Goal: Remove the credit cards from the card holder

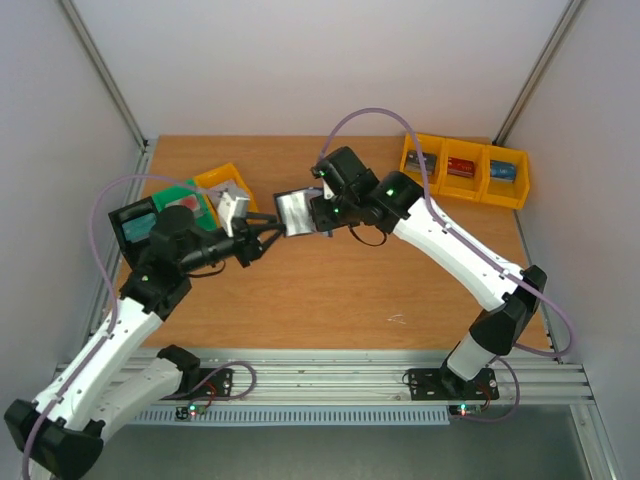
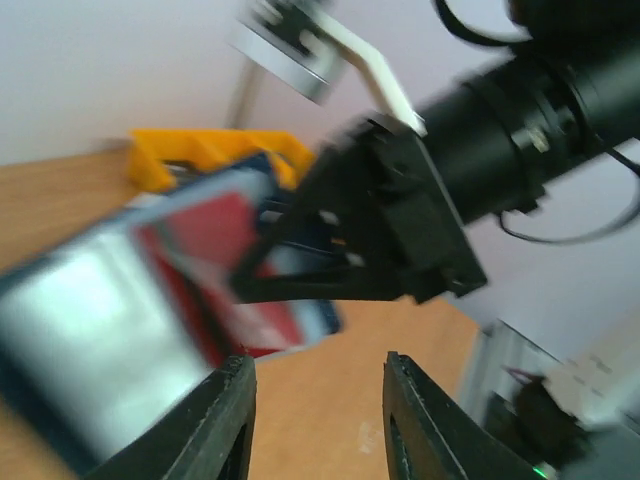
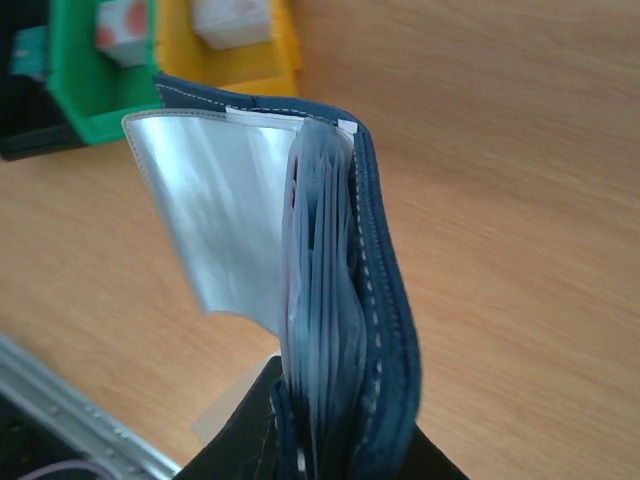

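Right gripper (image 1: 322, 213) is pinched tight on the card holder (image 1: 296, 212), hoisted off the table (image 1: 330, 290) just right of the yellow bin (image 1: 222, 182) and fanned open toward the other arm, I'd say to present the credit cards (image 2: 200, 265) for a pull. Left gripper (image 2: 318, 420), just in front of that bin: jaws partly spread, nothing between them, short of the cards
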Action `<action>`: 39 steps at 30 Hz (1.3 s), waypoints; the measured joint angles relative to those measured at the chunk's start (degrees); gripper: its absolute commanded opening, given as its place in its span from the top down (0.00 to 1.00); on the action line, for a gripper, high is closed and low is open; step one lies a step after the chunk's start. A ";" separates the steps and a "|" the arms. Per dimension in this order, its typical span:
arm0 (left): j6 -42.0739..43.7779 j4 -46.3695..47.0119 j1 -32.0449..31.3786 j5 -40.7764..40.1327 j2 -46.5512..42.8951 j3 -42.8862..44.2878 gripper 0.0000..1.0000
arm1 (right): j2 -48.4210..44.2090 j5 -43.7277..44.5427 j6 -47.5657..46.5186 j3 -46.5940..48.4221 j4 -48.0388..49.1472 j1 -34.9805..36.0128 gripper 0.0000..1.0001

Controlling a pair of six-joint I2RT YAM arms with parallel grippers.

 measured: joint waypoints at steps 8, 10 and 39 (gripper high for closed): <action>-4.37 4.24 -4.37 2.51 4.68 -1.66 0.65 | -3.82 -13.94 -3.26 -3.41 9.16 0.61 0.99; -5.68 4.48 -4.13 1.81 4.59 -2.29 0.65 | -6.03 -18.53 -3.63 -5.57 11.76 -0.22 0.99; -11.85 16.37 1.81 10.03 2.01 -3.67 1.00 | -11.21 -43.15 -1.57 -13.35 29.97 -5.14 0.98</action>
